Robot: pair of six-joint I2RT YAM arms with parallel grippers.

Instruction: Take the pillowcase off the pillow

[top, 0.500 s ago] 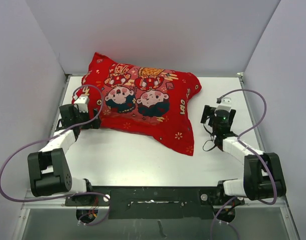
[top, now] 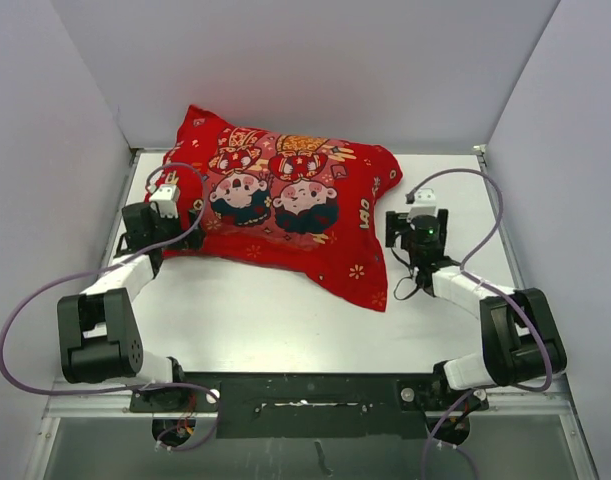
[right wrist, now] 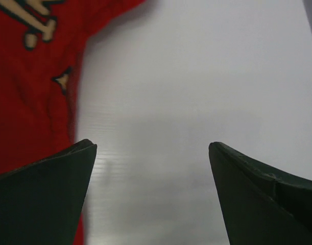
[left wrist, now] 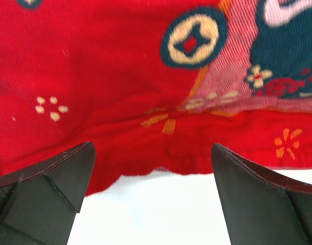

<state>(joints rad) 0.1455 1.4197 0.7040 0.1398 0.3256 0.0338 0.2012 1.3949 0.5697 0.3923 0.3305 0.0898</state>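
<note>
The bright red pillowcase point(top: 285, 210), printed with two cartoon children, lies puffed up at the back middle of the white table. The pillow is hidden inside it. My left gripper point(top: 188, 233) is at the cover's left near corner. In the left wrist view it point(left wrist: 151, 147) stands open, and the cover's red hem point(left wrist: 161, 158) lies just beyond the fingertips with bare table between the jaws. My right gripper point(top: 413, 226) sits just right of the cover's right edge. It point(right wrist: 151, 144) is open over bare table, with red fabric point(right wrist: 28, 92) to the left of its left finger.
Grey walls point(top: 45, 150) close in the table point(top: 265, 320) on the left, back and right. Purple cables point(top: 505, 220) loop from both wrists. A dark metal rail point(top: 305, 392) with the arm bases runs along the near edge.
The right gripper has moved left, closer to the pillowcase's right edge. The left gripper has shifted slightly farther back along the cover's left corner. Both stay open.
</note>
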